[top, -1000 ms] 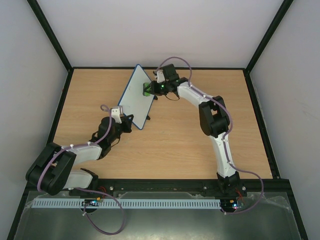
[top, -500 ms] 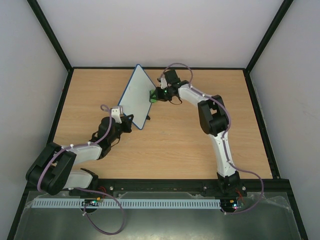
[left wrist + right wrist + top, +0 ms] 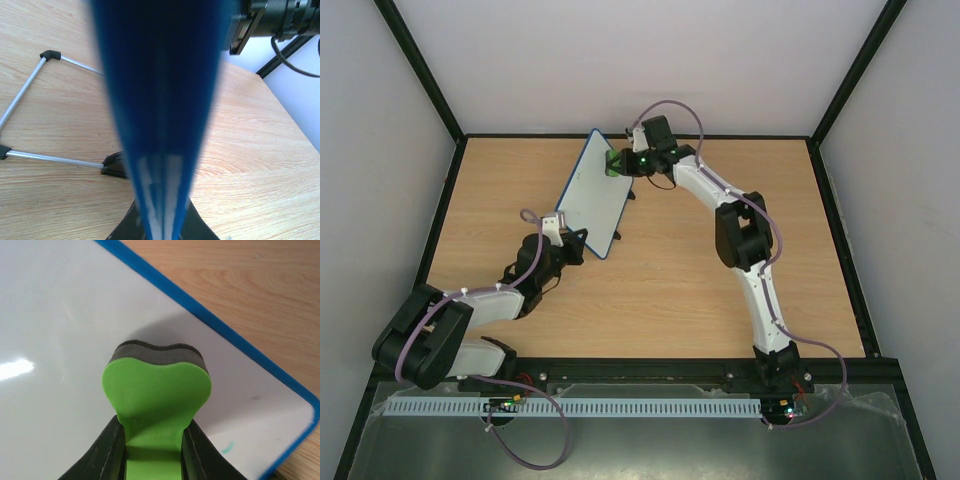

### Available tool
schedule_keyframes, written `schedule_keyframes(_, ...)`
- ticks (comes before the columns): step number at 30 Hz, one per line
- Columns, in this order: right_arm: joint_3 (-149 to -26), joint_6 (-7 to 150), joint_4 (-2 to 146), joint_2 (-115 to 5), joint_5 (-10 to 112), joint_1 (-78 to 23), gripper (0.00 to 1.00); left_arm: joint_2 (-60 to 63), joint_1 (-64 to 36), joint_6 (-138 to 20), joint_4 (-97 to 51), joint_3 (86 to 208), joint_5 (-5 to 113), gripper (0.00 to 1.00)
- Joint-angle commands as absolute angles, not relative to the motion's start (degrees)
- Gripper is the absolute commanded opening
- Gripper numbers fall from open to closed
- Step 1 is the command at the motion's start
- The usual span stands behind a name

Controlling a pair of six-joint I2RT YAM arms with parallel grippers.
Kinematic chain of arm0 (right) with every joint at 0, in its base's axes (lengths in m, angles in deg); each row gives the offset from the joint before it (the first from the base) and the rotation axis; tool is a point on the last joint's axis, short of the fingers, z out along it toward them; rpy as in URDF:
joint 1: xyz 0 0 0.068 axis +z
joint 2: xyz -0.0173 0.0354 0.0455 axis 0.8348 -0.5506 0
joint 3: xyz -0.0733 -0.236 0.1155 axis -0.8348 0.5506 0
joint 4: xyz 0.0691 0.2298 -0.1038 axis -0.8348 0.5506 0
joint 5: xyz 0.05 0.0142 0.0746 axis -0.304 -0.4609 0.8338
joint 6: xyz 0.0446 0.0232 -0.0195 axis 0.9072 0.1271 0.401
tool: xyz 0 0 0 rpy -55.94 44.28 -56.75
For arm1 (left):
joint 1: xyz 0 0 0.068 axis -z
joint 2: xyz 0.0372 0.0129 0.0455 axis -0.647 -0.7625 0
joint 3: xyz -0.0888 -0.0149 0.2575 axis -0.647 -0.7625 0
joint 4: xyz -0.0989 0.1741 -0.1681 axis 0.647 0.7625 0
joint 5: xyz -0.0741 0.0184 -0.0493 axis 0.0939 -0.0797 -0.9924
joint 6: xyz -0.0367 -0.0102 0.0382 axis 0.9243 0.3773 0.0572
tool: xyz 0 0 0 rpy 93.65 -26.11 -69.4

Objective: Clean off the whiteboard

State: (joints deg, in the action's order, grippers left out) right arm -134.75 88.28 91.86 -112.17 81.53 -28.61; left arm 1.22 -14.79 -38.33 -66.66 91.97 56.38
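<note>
Right gripper (image 3: 152, 442): clamped on green eraser (image 3: 157, 385), pressing it against whiteboard (image 3: 60, 315) to wipe. Left gripper (image 3: 572, 240): pinched on blue frame (image 3: 160, 100), bracing board steady against push.

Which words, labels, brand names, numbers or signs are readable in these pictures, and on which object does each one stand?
No readable text in any view.
whiteboard: blank, except a small green stroke near the corner by the eraser and faint specks, too small to read as letters.
green eraser: no label visible.
blue frame in the left wrist view: blurred, no print visible.
</note>
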Motion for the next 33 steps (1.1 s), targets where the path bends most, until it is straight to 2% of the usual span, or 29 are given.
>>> schedule_keyframes(1,-128.25,88.07,92.62,-116.80,79.80,-28.21,0.02,-0.32,-12.63,-38.74,-59.96,91.97,42.74,0.03)
schedule_keyframes(6,-122.39,86.95,91.86,-115.38,78.69,-29.40,0.02,-0.29,-12.63,-38.87,-59.96,91.80,42.76,0.03)
schedule_keyframes(10,-123.06,86.87,92.22,-114.86,78.94,-29.44,0.02,-0.15,-12.63,-38.92,-60.01,91.98,42.75,0.03)
schedule_keyframes(17,-135.48,89.23,91.56,-116.68,90.74,-28.83,0.02,0.39,-12.63,-39.36,-58.65,92.75,42.79,0.03)
schedule_keyframes(24,-130.77,99.01,83.10,-117.12,99.61,-27.83,0.02,0.23,-12.63,-39.50,-58.35,92.90,42.67,0.03)
schedule_keyframes(33,-125.77,95.70,89.58,-119.99,88.50,-30.72,0.02,0.35,-12.63,-39.59,-58.32,92.61,42.47,0.03)
